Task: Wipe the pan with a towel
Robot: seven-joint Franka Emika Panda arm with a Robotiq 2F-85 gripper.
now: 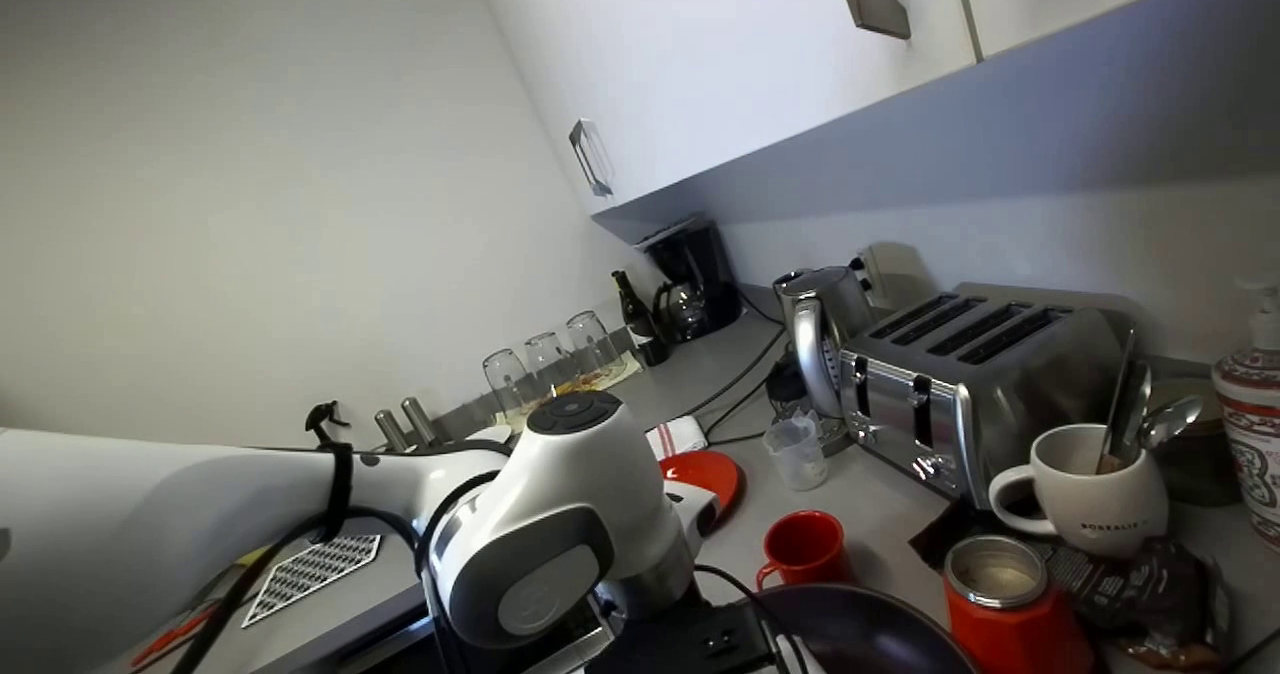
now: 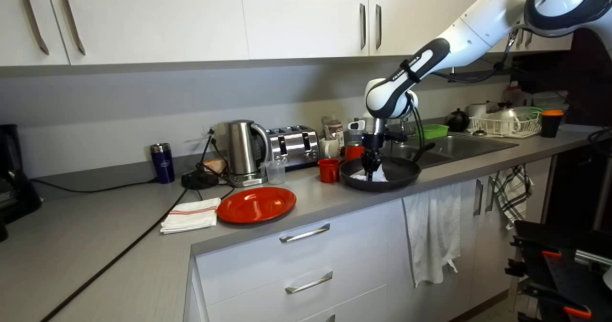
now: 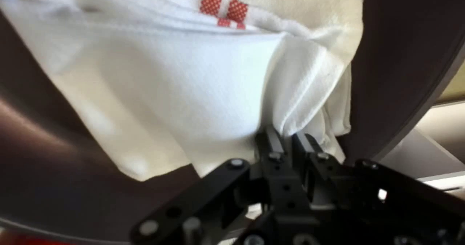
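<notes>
Counter (image 2: 138, 279) | pan (image 2: 397, 183): fingers (image 3: 279, 176) pinch towel (image 3: 189, 88), visibly red-striped in wrist view only

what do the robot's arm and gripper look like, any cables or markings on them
The arm is glossy white with rounded joints and black panels. Lettering, partly covered by a black strap, runs along one section, and black cables trail beside it. Past a silver collar, the gripper is black, with jointed linkages and shiny bolt heads.

The wrist view's edges cut off the towel (image 3: 203, 92) and pan (image 3: 403, 56).
</notes>
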